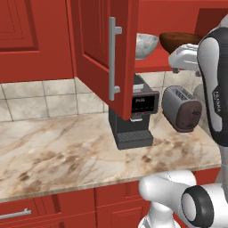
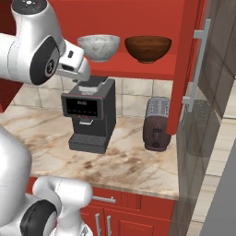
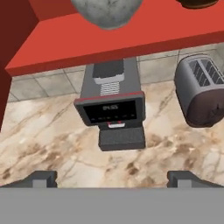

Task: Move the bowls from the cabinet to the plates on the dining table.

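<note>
While raised to shelf height, hung just in front of the open cabinet [image 2: 184, 69] with the forearm reaching in from the left of the right base view — wrist bent so the hand camera looked down past the shelf edge. Gripper [image 3: 112, 178] stood released, its two dark fingertips [image 3: 41, 178] wide apart and holding nothing. Sat side by side on the red shelf [image 2: 138, 69]: the grey-white marbled bowl [image 2: 98, 47] and the dark brown bowl [image 2: 148, 48], near each other but not touching. Was partly screened in the left base view by the open door [image 1: 100, 49] and its bar handle [image 1: 113, 59] — marbled bowl [image 1: 146, 44] half cut off, brown bowl [image 1: 178, 41] overlapped by the white wrist. Lay below on the marble counter [image 2: 124, 161] a coffee machine [image 2: 90, 115] and a toaster [image 2: 156, 123], well apart, with bare counter in front.
</note>
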Tool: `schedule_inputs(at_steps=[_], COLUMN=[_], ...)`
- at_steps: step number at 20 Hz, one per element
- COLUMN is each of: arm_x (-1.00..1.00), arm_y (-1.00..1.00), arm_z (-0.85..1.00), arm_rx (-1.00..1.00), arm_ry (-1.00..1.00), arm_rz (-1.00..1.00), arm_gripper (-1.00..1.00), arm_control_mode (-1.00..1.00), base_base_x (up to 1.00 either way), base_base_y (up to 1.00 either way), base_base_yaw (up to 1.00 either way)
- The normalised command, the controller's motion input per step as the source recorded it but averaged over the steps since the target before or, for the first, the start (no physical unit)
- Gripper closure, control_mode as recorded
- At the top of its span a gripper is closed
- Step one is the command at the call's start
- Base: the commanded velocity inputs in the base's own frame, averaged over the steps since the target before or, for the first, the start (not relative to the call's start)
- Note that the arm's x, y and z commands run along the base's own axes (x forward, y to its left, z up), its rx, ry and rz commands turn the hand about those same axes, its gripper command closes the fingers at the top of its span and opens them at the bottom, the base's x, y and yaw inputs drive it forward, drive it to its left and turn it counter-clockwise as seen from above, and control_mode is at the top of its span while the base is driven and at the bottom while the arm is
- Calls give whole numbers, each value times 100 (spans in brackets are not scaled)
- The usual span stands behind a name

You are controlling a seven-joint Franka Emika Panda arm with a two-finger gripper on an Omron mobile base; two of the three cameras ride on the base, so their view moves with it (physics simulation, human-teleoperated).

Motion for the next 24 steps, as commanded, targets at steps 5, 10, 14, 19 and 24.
schedule_inputs(at_steps=[5, 10, 14, 19, 24], arm_x=[99, 81, 38, 1, -2], arm_y=[2, 17, 36, 76, 67], arm_z=[-1, -5, -9, 0, 0], arm_rx=[16, 24, 19, 17, 15], arm_ry=[0, -8, -8, 0, -1], arm_rz=[0, -6, -7, 0, 0], arm_gripper=[-100, -100, -100, -100, -100], arm_control_mode=[-100, -100, -100, -100, -100], base_base_x=[0, 0, 0, 0, 0], base_base_y=[0, 0, 0, 0, 0], base_base_yaw=[0, 0, 0, 0, 0])
